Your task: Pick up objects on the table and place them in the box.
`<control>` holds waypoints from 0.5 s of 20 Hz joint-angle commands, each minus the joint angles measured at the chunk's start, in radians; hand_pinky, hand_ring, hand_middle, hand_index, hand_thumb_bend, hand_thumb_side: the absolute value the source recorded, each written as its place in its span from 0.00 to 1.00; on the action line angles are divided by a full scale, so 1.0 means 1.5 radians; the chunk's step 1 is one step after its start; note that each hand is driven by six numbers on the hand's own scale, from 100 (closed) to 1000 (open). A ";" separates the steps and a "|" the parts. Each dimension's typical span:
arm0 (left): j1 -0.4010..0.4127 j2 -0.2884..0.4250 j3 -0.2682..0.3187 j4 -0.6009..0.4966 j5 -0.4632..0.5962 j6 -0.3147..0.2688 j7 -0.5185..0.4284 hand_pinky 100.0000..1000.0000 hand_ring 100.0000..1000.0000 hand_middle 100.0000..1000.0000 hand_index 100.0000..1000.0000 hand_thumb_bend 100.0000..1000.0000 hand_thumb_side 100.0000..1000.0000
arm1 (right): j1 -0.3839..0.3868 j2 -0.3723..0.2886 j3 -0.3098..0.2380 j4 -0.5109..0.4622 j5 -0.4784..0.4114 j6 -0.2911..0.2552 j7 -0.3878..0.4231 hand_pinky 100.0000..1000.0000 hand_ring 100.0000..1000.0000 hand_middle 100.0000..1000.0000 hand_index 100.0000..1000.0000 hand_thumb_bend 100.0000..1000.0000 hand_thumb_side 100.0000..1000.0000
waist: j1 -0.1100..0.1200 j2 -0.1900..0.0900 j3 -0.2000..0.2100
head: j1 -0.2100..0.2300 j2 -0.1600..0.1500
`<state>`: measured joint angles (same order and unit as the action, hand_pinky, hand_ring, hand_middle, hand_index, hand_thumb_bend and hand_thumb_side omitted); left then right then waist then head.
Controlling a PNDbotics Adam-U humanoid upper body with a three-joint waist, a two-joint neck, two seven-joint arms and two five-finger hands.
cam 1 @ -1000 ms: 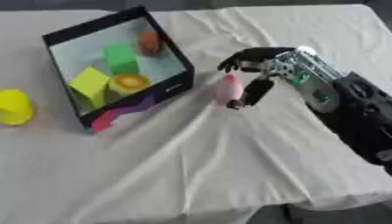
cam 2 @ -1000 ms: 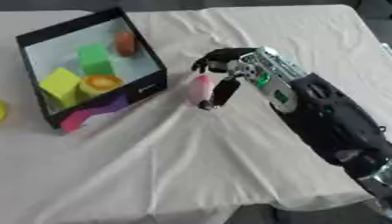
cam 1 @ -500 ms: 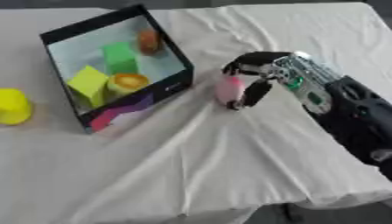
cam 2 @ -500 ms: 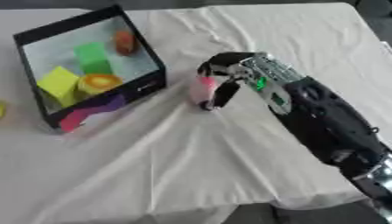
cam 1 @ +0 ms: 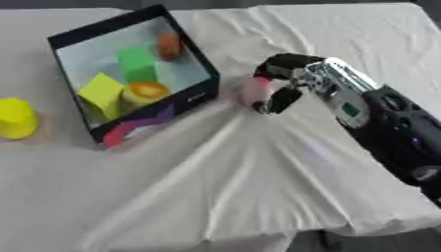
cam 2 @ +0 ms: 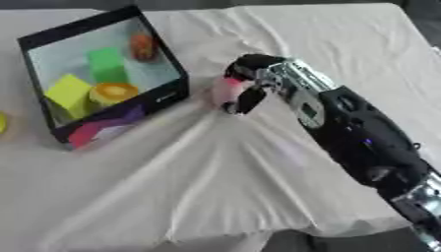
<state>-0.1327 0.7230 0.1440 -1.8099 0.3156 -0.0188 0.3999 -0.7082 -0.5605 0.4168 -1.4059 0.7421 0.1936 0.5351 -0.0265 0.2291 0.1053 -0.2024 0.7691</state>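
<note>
Since a second ago my right robot hand (cam 1: 280,83) has closed in on the pink object (cam 1: 255,91), and the cloth under it has bunched into long folds running toward the near edge. That pink thing, small and roundish, now sits just right of the box (cam 1: 187,101), close to its near right corner, with my fingers (cam 1: 277,101) curled over its top and down its right side. I judge the hold is taken from the far side so that the object can be carried leftward over the box wall without my arm crossing the opening.

Inside the box I count four things: one green block (cam 1: 136,63) toward the back, one orange-red object (cam 1: 168,45) in the far right corner, one yellow-green block (cam 1: 103,91) at the front left, and one orange round piece (cam 1: 146,91) touching it on the right. Left of the box, well apart from it, one yellow cup (cam 1: 15,118) stands on the white-clothed counter (cam 1: 344,34), so two things seem left to place. My left robot hand shows in neither view.
</note>
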 commanded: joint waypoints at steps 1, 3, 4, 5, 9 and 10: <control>-0.004 0.016 0.004 -0.006 -0.004 0.000 -0.002 0.76 0.81 0.71 0.72 0.00 0.65 | -0.013 -0.020 -0.004 -0.018 -0.010 0.010 -0.016 0.77 0.75 0.57 0.73 0.16 0.24 | 0.000 -0.003 0.001 | 0.007 0.001; -0.001 0.018 0.005 -0.005 -0.004 0.000 -0.002 0.76 0.81 0.71 0.72 0.00 0.65 | -0.015 -0.027 -0.007 -0.035 -0.020 0.011 -0.016 0.77 0.75 0.58 0.73 0.12 0.23 | -0.001 -0.006 0.000 | 0.008 0.001; 0.000 0.019 0.005 -0.005 -0.004 -0.001 -0.001 0.76 0.81 0.71 0.72 0.00 0.65 | -0.017 -0.030 -0.009 -0.045 -0.026 0.012 -0.014 0.77 0.75 0.58 0.73 0.10 0.23 | -0.001 -0.008 -0.001 | 0.008 0.001; 0.000 0.019 0.005 -0.005 -0.004 -0.001 -0.002 0.76 0.81 0.71 0.72 0.00 0.65 | -0.019 -0.034 -0.011 -0.055 -0.031 0.014 -0.012 0.77 0.75 0.58 0.73 0.10 0.23 | -0.002 -0.009 -0.001 | 0.008 0.001; 0.000 0.023 0.004 -0.005 -0.003 -0.001 -0.004 0.76 0.81 0.71 0.72 0.00 0.65 | -0.028 -0.046 -0.020 -0.098 -0.054 0.022 -0.006 0.77 0.74 0.58 0.73 0.05 0.20 | -0.002 -0.014 -0.003 | 0.008 0.001; 0.001 0.023 0.004 -0.005 -0.003 -0.001 -0.004 0.76 0.81 0.71 0.72 0.00 0.64 | -0.031 -0.049 -0.023 -0.110 -0.061 0.023 -0.004 0.77 0.74 0.58 0.74 0.05 0.19 | -0.002 -0.015 -0.004 | 0.009 0.001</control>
<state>-0.1283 0.7233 0.1440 -1.8094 0.3140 -0.0191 0.3984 -0.7345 -0.5987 0.4019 -1.5318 0.6644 0.2226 0.5291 -0.0265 0.2278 0.0997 -0.1942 0.7691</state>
